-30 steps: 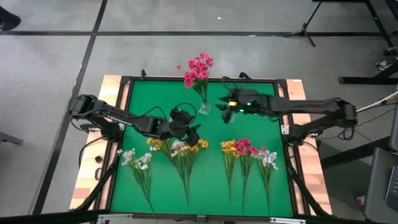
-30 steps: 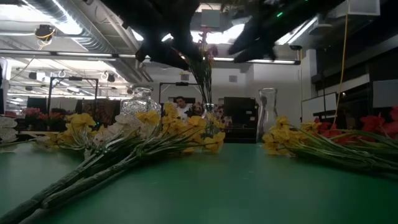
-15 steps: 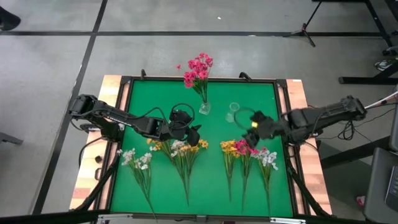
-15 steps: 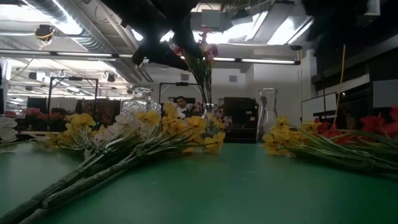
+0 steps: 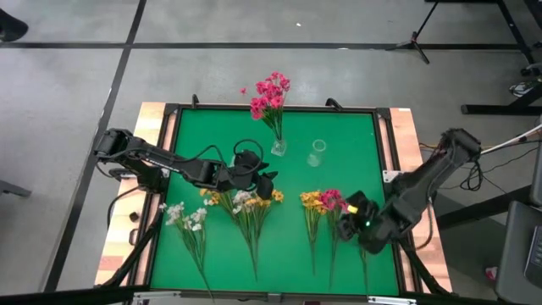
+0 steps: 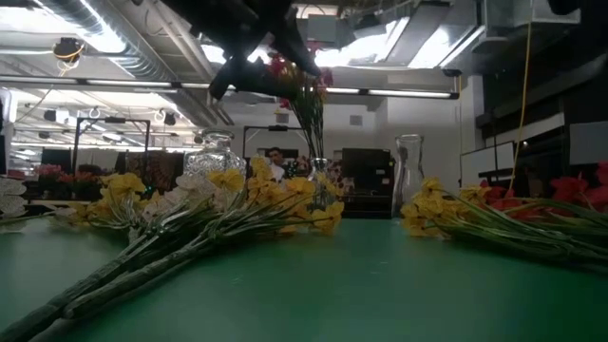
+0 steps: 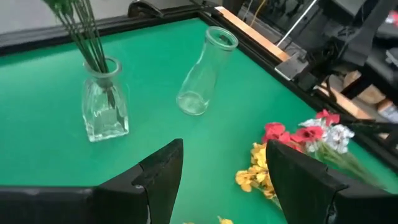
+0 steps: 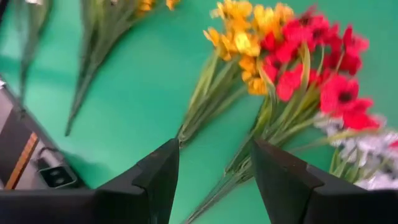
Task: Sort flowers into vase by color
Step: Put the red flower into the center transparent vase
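Pink flowers (image 5: 271,91) stand in a small clear vase (image 5: 278,146) at the table's far middle, with an empty clear vase (image 5: 317,152) beside it. Several sprigs lie flat on the green mat: white (image 5: 186,218), yellow and white (image 5: 246,202), yellow (image 5: 312,202), pink (image 5: 332,199), and white partly under my right arm. My left gripper (image 5: 266,185) hangs open above the yellow and white bunch, facing the vases (image 7: 106,106). My right gripper (image 5: 351,207) hangs open over the stems of the right-hand bunch (image 8: 311,56), with nothing between its fingers.
A raised dark frame with wooden borders (image 5: 398,127) runs round the green mat. The low view shows a round cut-glass vase (image 6: 211,155) beyond the yellow flowers. Bare mat lies in the near middle (image 5: 284,254) and far left (image 5: 212,135).
My right gripper has swung from beside the vases at the far middle toward the table's near right, sinking a little, turning and tipping further down over the right-hand flowers. My left gripper has stayed in place and rolled a little. No flower has moved.
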Robot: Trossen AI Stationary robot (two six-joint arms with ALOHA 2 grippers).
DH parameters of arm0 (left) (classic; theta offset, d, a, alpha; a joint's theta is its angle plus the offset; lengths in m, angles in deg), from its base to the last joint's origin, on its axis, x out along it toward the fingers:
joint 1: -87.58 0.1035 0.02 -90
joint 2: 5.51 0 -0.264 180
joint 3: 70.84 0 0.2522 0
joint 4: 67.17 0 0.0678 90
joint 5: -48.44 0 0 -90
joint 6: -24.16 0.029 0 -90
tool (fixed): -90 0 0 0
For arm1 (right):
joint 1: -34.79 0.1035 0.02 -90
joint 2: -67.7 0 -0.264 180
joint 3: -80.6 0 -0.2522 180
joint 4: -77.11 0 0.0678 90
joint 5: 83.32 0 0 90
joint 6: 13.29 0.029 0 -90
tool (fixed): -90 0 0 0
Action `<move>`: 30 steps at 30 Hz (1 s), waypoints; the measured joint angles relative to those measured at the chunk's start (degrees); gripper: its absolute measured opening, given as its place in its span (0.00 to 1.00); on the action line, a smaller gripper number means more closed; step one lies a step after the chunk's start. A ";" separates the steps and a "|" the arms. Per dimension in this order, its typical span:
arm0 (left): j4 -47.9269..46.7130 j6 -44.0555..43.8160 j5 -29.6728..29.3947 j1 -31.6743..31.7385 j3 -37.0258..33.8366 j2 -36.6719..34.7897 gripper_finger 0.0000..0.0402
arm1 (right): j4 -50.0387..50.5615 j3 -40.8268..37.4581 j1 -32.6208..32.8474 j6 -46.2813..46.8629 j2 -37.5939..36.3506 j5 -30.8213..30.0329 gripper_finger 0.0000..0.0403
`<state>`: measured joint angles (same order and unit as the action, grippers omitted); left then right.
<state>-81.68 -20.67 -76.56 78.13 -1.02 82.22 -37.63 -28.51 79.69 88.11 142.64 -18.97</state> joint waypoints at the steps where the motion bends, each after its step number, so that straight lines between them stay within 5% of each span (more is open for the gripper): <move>1: 0.02 -0.14 0.02 0.00 0.01 0.00 0.56 | -0.27 0.00 0.48 1.13 1.64 0.56 0.49; 11: 0.00 -0.08 0.02 -0.13 0.01 0.00 0.56 | -3.29 0.00 1.73 12.02 15.38 9.30 0.49; 19: -0.05 -0.06 0.00 -0.13 0.01 0.00 0.56 | -11.62 0.00 1.59 16.71 21.80 8.85 0.49; 30: -0.05 -0.03 -0.01 -0.11 0.02 0.00 0.56 | -11.69 0.67 1.58 18.41 24.65 12.77 0.49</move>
<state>-81.73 -20.70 -76.57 78.02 -1.00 82.22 -49.32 -27.84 81.28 106.53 167.29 -6.21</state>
